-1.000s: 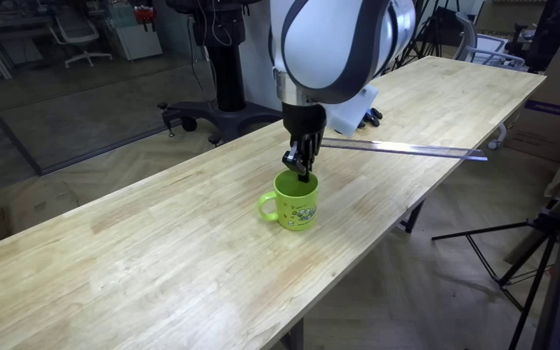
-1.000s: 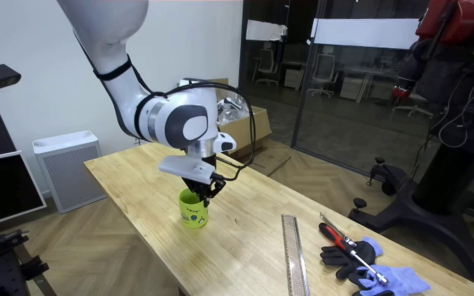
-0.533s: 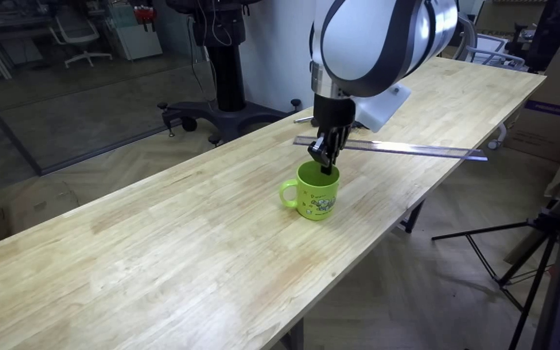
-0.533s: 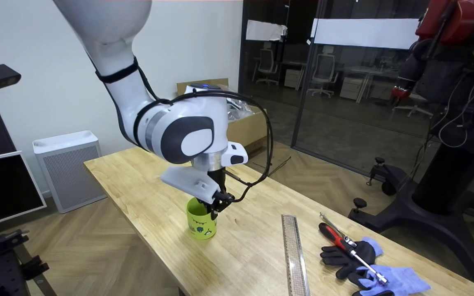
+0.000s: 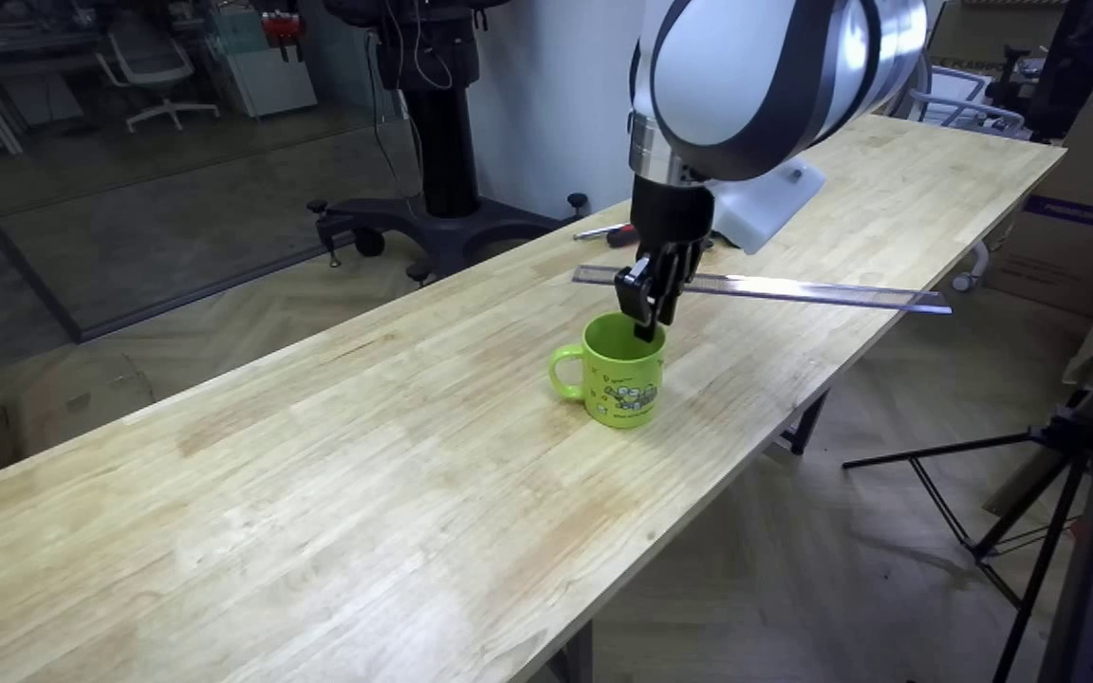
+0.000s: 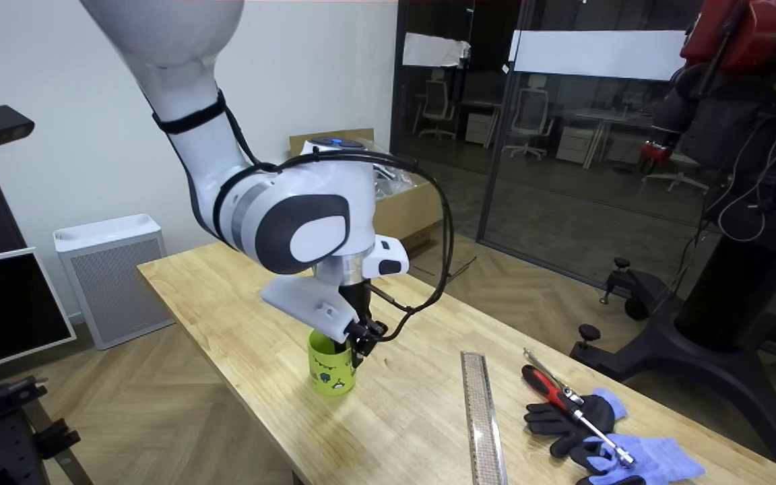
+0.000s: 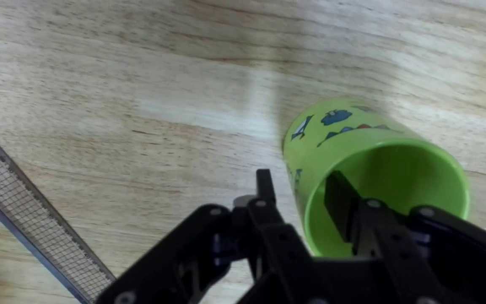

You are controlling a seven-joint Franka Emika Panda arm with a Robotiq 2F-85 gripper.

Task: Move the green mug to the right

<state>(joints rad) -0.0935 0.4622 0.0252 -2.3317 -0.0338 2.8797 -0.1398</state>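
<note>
The green mug (image 5: 618,379) stands upright on the wooden table, with its looped handle pointing left in an exterior view. It also shows in an exterior view (image 6: 331,378), where the handle is hidden. My gripper (image 5: 656,327) is at the mug's rim from above. In the wrist view the gripper (image 7: 300,174) is open, with one black finger inside the mug and the other outside, the wall of the mug (image 7: 344,131) between them. Gaps show between both fingers and the wall.
A long clear ruler (image 5: 774,287) lies across the table near the mug; it also shows in the wrist view (image 7: 36,215). A red-handled screwdriver (image 6: 550,387) and blue-black gloves (image 6: 657,461) lie beyond it. The table's long edge (image 5: 698,507) runs near the mug.
In both exterior views the mug has moved right together with the gripper, then stayed nearly still over the last half second. The fingers have since spread apart around its wall.
</note>
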